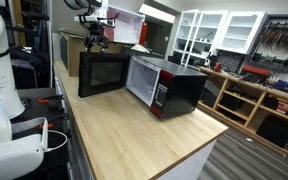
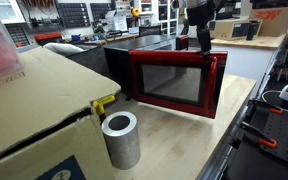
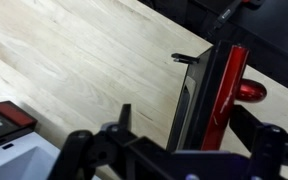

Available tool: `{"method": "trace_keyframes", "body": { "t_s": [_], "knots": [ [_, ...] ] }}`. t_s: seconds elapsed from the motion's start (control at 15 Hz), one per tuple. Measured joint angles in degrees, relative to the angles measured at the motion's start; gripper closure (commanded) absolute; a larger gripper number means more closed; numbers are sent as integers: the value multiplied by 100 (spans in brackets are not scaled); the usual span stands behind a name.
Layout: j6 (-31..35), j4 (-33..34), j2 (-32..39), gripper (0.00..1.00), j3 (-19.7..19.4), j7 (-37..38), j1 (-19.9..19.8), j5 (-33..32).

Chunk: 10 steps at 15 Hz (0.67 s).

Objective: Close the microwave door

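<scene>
My gripper point(image 2: 203, 42) hung just above the free top corner of the microwave door point(image 2: 174, 80), which stood wide open from the microwave point(image 1: 169, 88) on the wooden counter point(image 1: 134, 130). I judged it was placed far from the hinge for an easy push. My fingers were spread.

a pale wooden countertop point(image 1: 134, 130) carries the microwave point(image 1: 176, 88) toward its far end. in an exterior view, a brown cardboard box point(image 2: 29, 110) and an upright grey cylinder point(image 2: 121, 139) stand just beside each other on it.
</scene>
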Motion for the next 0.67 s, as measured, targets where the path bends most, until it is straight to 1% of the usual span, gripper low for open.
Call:
{"method": "trace_keyframes", "body": {
  "t_s": [0.27,0.47,0.53,0.67],
  "knots": [
    [-1,-240,-341,0,-185,-2,-268,-614],
    [0,-364,-444,0,-283,131,-518,-1211],
    [7,-373,-464,0,-323,133,-577,-1295],
    [13,-369,-543,0,-409,81,-576,-1184]
  ]
}}
